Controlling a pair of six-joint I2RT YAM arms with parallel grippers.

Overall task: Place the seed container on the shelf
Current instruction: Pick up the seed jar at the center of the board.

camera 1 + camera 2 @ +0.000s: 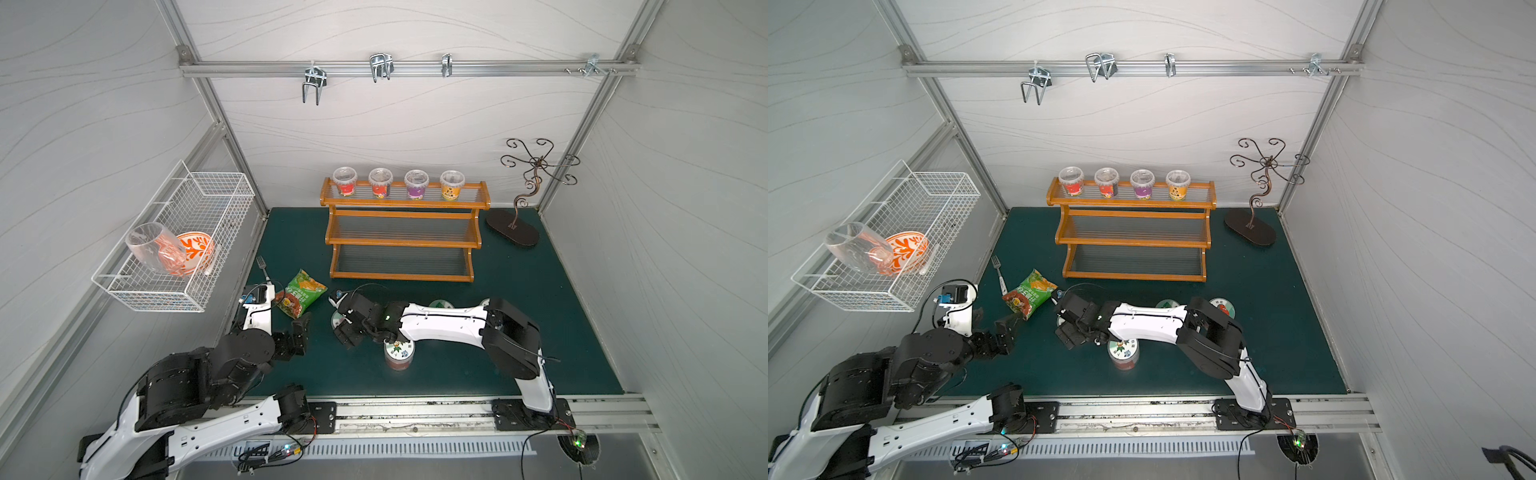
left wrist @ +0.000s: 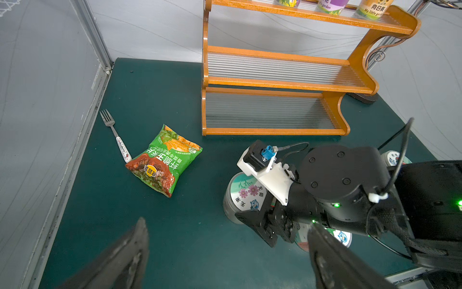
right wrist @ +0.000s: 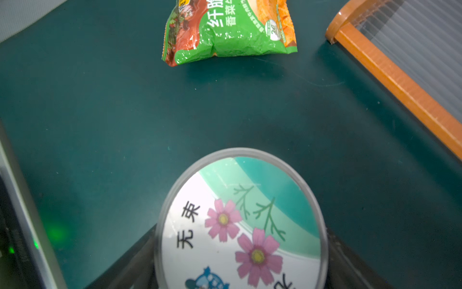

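Right wrist view: the right hand [image 3: 241,240] straddles the seed container [image 3: 240,212], with fingers [image 3: 132,262] at both its sides; whether they press it I cannot tell. The container stands upright on the green surface [image 3: 100,125], near of the left end of the shelf [image 3: 395,82] and apart from it. In a top view the left hand [image 1: 994,320] gapes wide, holding nothing.
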